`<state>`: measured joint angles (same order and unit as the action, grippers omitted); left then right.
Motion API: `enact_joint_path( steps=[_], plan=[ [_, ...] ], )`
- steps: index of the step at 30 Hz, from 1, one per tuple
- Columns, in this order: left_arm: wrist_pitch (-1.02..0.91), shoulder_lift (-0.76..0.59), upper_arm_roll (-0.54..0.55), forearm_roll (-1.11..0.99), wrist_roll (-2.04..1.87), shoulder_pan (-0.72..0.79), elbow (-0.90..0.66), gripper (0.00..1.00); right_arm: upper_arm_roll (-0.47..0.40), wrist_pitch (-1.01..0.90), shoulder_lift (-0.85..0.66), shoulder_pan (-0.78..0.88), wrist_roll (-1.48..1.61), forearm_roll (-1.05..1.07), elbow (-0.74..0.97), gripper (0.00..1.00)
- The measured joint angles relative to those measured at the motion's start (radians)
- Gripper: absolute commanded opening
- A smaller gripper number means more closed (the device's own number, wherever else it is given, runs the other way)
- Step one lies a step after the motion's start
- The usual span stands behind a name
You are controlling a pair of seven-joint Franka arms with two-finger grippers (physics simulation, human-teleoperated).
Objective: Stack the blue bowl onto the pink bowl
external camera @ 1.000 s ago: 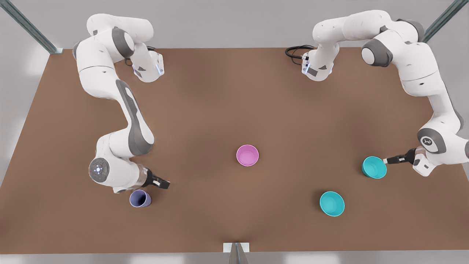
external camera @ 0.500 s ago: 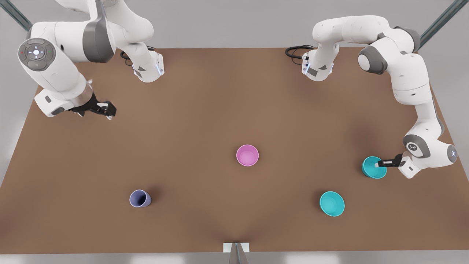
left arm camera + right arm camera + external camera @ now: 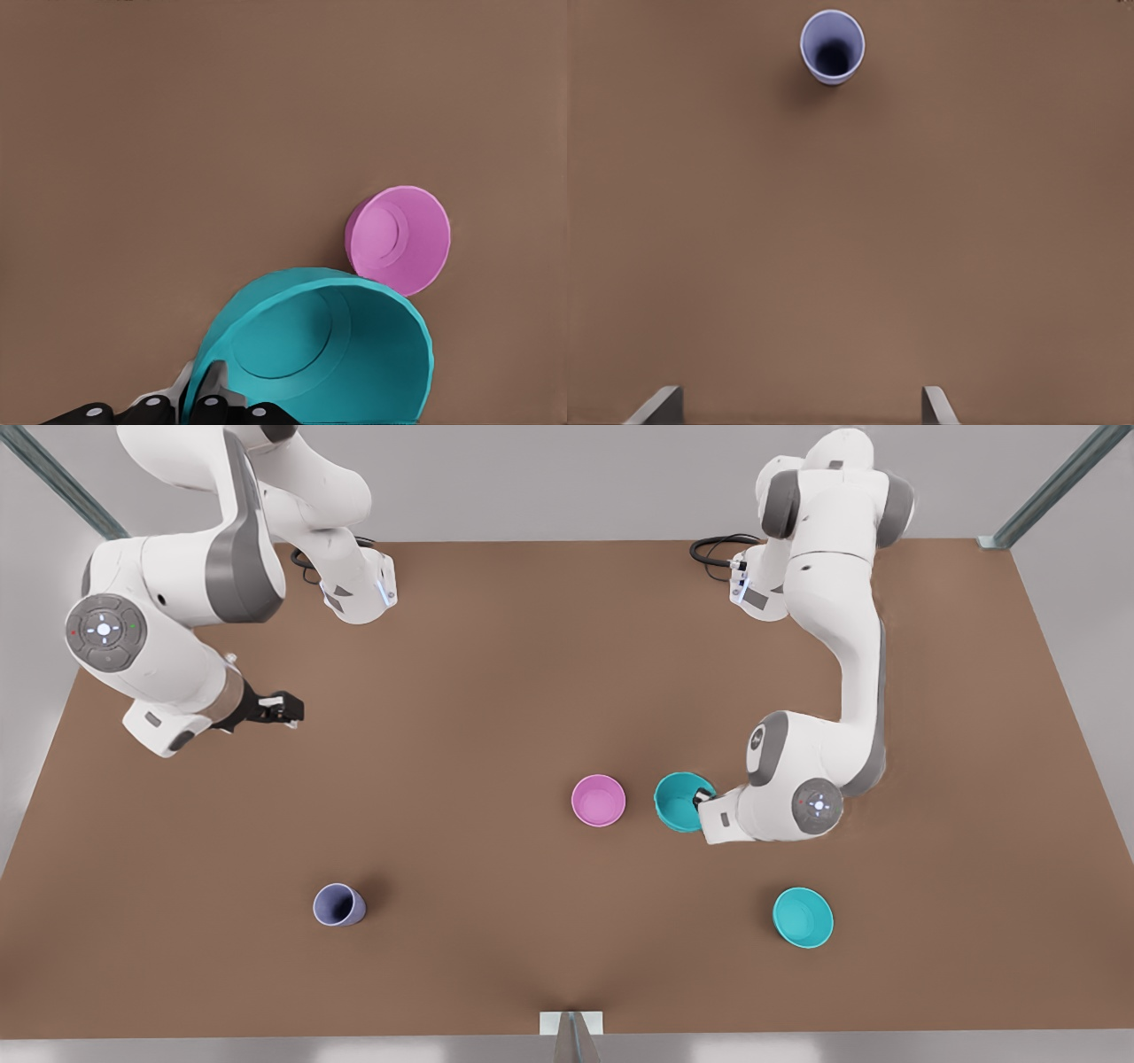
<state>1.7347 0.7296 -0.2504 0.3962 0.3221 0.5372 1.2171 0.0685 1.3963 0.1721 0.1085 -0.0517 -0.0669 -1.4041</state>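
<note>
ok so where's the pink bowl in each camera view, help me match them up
Front view: the pink bowl sits mid-table, just to the front view's left of the blue bowl that the left gripper holds.
Left wrist view: the pink bowl lies beyond the held blue bowl.
Right wrist view: not in it.
Shared landmark: the held blue bowl.

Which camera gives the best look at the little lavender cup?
The right wrist view: the lavender cup stands alone on the table, its dark inside plain to see. The front view shows it whole but farther off, near the front edge.
</note>
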Motion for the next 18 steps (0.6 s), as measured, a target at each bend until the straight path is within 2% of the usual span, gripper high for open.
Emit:
enact_joint_path(
  steps=[3, 7, 18],
  plan=[
    [-0.015, 0.109, 0.006, 0.038, -0.158, 0.078, -0.099, 0.21, 0.000, 0.002, 0.001, 0.001, 0.020, 0.002, -0.007, 1.00],
    [-0.001, 0.175, 0.007, 0.079, -0.342, 0.126, -0.114, 0.21, 0.000, 0.005, 0.004, 0.000, 0.041, 0.003, -0.010, 1.00],
    [-0.003, 0.179, 0.007, 0.099, -0.677, 0.137, -0.079, 0.21, -0.001, 0.010, 0.015, 0.000, 0.082, 0.003, -0.012, 1.00]
  ],
)
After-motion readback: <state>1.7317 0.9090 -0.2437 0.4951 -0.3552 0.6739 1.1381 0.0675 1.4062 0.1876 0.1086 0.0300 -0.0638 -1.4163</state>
